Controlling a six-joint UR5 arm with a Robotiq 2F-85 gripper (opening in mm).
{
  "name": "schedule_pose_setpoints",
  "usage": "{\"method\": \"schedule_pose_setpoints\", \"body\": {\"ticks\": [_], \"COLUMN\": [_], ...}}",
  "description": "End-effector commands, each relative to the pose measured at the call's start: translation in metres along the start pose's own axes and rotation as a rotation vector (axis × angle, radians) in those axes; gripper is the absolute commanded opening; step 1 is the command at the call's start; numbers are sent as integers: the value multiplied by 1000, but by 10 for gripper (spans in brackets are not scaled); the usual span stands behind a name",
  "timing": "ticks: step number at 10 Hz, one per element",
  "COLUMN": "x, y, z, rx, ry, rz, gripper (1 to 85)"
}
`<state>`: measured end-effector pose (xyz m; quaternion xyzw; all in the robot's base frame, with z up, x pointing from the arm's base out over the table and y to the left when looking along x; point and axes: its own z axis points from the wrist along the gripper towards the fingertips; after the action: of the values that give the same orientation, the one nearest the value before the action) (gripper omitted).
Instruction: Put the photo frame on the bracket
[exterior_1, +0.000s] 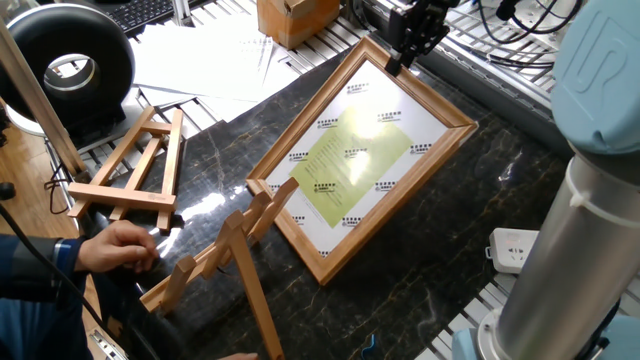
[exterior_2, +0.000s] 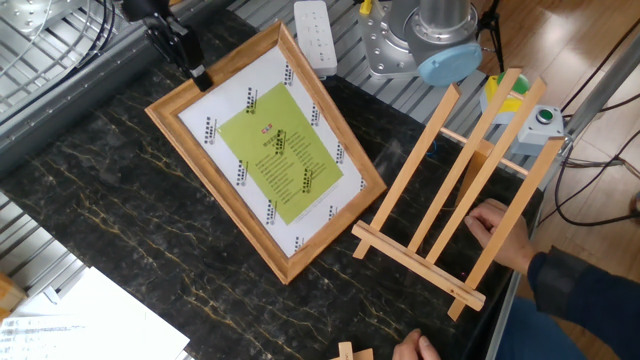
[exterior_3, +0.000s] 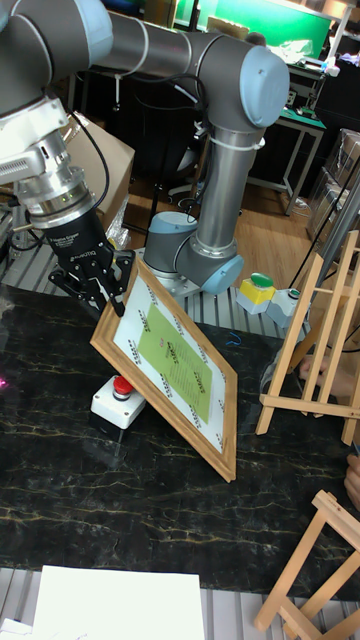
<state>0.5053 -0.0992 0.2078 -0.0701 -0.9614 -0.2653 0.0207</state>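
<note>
The photo frame (exterior_1: 360, 160), light wood around a white sheet with a yellow-green panel, is tilted up off the dark marble table. In the tall fixed view the photo frame (exterior_3: 175, 370) has its lower corner resting on the table and its upper left corner raised. My gripper (exterior_1: 400, 62) is shut on that raised corner; it also shows in the other fixed view (exterior_2: 198, 76) and the tall fixed view (exterior_3: 110, 300). The bracket (exterior_2: 460, 190), a pale easel with four long slats and a bottom ledge, stands to the right of the photo frame (exterior_2: 270, 150), steadied by a person's hand (exterior_2: 500, 230).
A smaller A-shaped easel (exterior_1: 140, 165) lies at the left. A white power strip (exterior_2: 315, 35) lies by the robot base, and a red button box (exterior_3: 120, 395) sits under the raised frame. Papers (exterior_1: 200, 55), a cardboard box (exterior_1: 295, 18) and a black ring (exterior_1: 70, 65) are at the back.
</note>
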Motion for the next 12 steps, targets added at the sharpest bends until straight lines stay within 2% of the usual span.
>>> {"method": "schedule_pose_setpoints", "body": {"ticks": [1,3,5,8,11,12], "x": [2,-2,-2,-1,-6,-11], "y": [-5,-1,0,-5,-5,-3], "z": [-4,3,0,0,3,5], "rx": [31,31,9,28,24,8], "ry": [-19,-28,-20,-15,-14,-17], "rz": [-6,-8,-29,-31,-37,-37], "gripper": [10,10,10,10,10,10]}}
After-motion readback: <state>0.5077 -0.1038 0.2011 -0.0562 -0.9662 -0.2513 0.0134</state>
